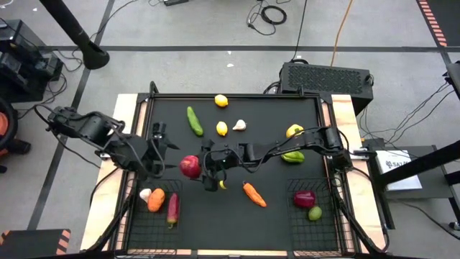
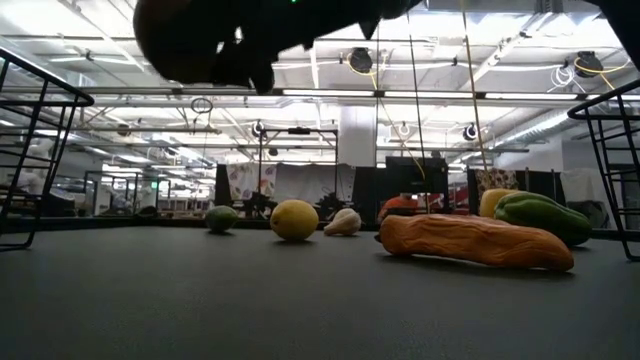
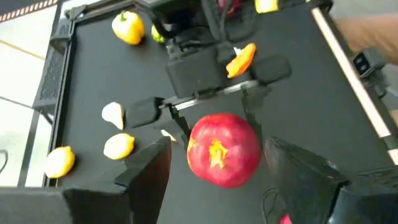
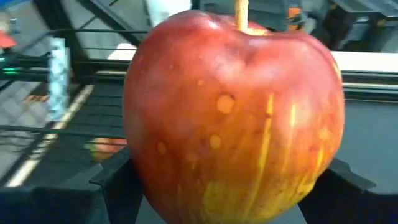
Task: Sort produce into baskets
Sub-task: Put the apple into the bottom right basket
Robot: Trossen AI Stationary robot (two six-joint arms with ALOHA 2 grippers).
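Apple [image 4: 233,118] handover above the surface [image 1: 237,223]: drop risk.
My right fingers [image 4: 351,196] alone clamped the apple; my left fingers [image 3: 146,171] stood parted beside it. A shallow grip could have dropped it short of the left basket [image 1: 140,230].

Counting across my surface [image 1: 237,226]: I see two black wire-mesh baskets [image 1: 136,230], three round yellow lemons [image 1: 221,101], two orange ridged carrots [image 1: 254,194] and two white garlic bulbs [image 1: 239,125]. Singles: red round toy apple [image 1: 190,167], long green cucumber [image 1: 195,121], yellow pepper [image 1: 294,131], green pepper [image 1: 292,156], dark red fruit [image 1: 304,198], small green round fruit [image 1: 315,213], long reddish root [image 1: 173,208].
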